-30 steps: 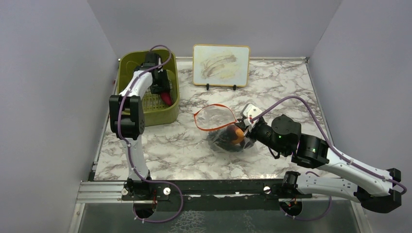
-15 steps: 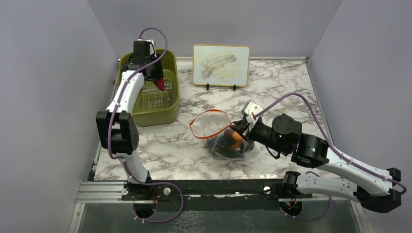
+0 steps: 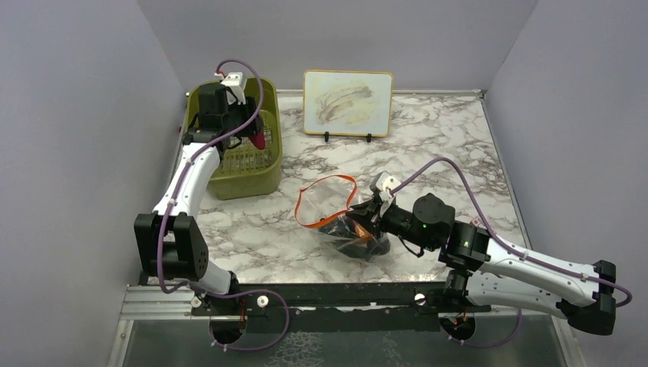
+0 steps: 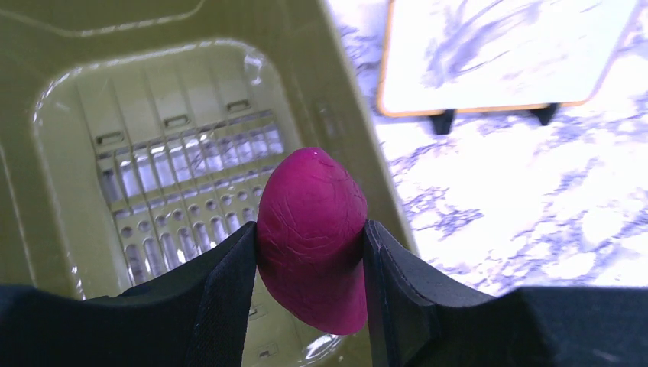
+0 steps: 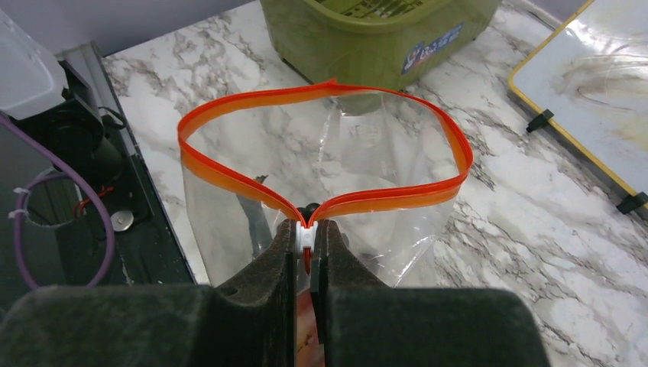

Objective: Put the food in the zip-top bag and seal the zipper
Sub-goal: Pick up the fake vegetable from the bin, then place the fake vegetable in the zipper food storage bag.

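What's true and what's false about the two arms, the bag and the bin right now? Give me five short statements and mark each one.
1. The left jaws grip a magenta food piece over the olive-green bin. True.
2. The zipper is sealed. False: it stands open in a wide loop.
3. The right jaws pinch the zip-top bag at one end of its zipper. True.
4. The bag holds nothing. False: dark and orange food lies inside.
5. The white board lies in the bin. False: it stands on the table beside the bin.
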